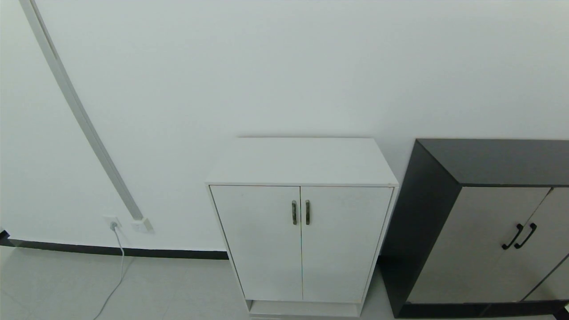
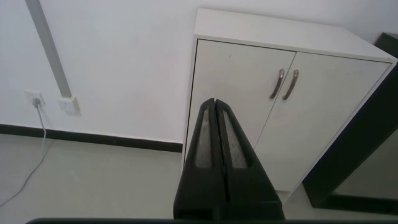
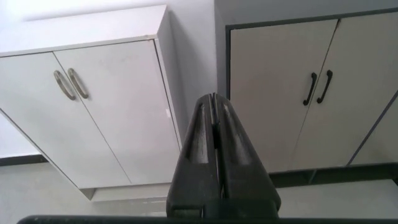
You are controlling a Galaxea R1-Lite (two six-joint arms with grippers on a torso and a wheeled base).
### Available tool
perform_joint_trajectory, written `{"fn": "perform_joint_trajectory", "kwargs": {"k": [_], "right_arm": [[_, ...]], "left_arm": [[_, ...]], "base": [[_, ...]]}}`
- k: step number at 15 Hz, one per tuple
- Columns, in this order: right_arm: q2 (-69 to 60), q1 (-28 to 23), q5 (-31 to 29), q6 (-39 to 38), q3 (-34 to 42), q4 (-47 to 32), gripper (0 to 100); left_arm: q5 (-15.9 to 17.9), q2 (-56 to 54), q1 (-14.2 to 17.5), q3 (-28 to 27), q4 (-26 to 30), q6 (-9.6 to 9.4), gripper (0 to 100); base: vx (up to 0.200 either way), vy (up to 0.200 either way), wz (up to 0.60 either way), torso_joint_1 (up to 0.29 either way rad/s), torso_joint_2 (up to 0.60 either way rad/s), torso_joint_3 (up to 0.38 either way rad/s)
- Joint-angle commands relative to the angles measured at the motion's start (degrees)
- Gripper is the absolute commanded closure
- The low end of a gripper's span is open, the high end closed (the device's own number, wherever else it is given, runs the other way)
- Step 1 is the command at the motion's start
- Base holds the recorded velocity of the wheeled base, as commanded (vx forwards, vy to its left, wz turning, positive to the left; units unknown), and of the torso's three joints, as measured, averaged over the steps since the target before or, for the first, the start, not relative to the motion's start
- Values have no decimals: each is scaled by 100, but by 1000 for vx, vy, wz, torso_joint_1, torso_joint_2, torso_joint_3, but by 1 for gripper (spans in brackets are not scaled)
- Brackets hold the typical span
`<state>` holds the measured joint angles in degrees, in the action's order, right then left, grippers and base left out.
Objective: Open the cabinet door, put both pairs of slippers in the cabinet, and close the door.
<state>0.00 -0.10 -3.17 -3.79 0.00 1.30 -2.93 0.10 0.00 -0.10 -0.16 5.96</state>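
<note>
The left gripper [image 2: 215, 102] has its two black fingers pressed flat together along their whole length. Nothing is between them and they touch nothing. The right gripper [image 3: 213, 96] is the same: fingers together, empty, clear of every surface.

The white two-door cabinet [image 1: 302, 162] stands on the grey floor [image 1: 169, 284] against the white wall [image 1: 266, 66]. Both of its doors are flush and closed. Its slim metal bar handles [image 1: 294, 212] stand upright side by side where the doors meet. Just beside it, on the robot's right, stands a black cabinet with grey doors [image 1: 426, 209], also closed.

The left wrist view takes in the wall to the left of the white cabinet. There it shows a white wall socket [image 2: 34, 98] with a grey cord [image 2: 38, 158] plugged in, a grey cable duct [image 2: 50, 50] rising up the wall, and a black skirting strip [image 2: 93, 138]. The right wrist view takes in the narrow gap between the two cabinets and the dark cabinet's curved black handles [image 3: 310, 89]. The head view looks down on both cabinet tops.

Both arms are held in the air above the floor, short of the cabinets, with their fingers aimed forward. The left gripper points at the white cabinet's left door, near its outer edge. The right gripper points at the gap between the two cabinets.
</note>
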Motion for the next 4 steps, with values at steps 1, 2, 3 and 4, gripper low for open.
{"fn": "perform_joint_trajectory", "kwargs": {"k": [1,2,3,4], "right_arm": [[0,1,9,36,0,-7,100],[9,1,18,45,0,-7,100],[9,1,18,45,0,-7,100],[0,1,18,45,0,-7,100]], "left_arm": [[-6,-1,0,1,-2,2,100],[-6,-1,0,1,-2,2,100],[-6,-1,0,1,-2,2,100],[-6,-1,0,1,-2,2,100]], "base": [[0,0,0,0,0,0],[0,0,0,0,0,0],[0,0,0,0,0,0],[0,0,0,0,0,0]]}}
